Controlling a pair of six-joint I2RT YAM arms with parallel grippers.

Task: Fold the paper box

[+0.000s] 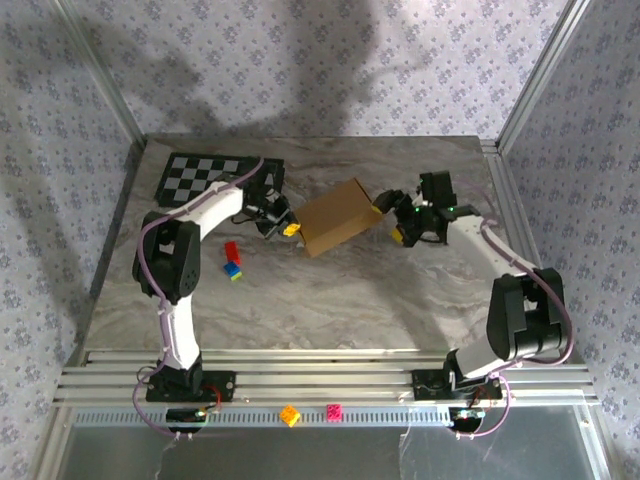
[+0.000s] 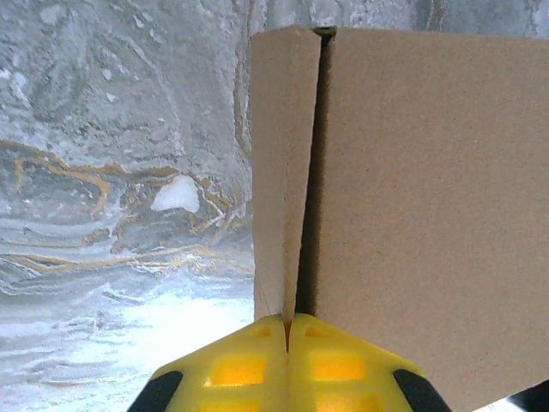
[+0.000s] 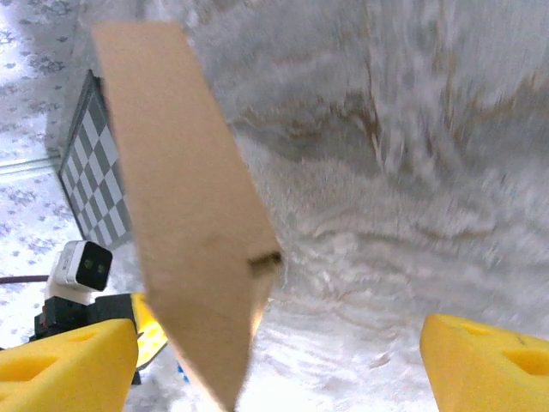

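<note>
The paper box looked light yet stiff; left claw pinched its edge flap, right claw gaped wide, holding nothing.

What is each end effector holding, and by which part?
The left end effector is shut on the paper box, pinching the edge of a narrow side flap. The right end effector is open, holding nothing.

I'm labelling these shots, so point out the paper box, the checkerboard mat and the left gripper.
paper box (image 1: 338, 217), top external view, its top face
checkerboard mat (image 1: 195, 178), top external view, bare left squares
left gripper (image 2: 287, 330), left wrist view, between its yellow fingertips
</note>
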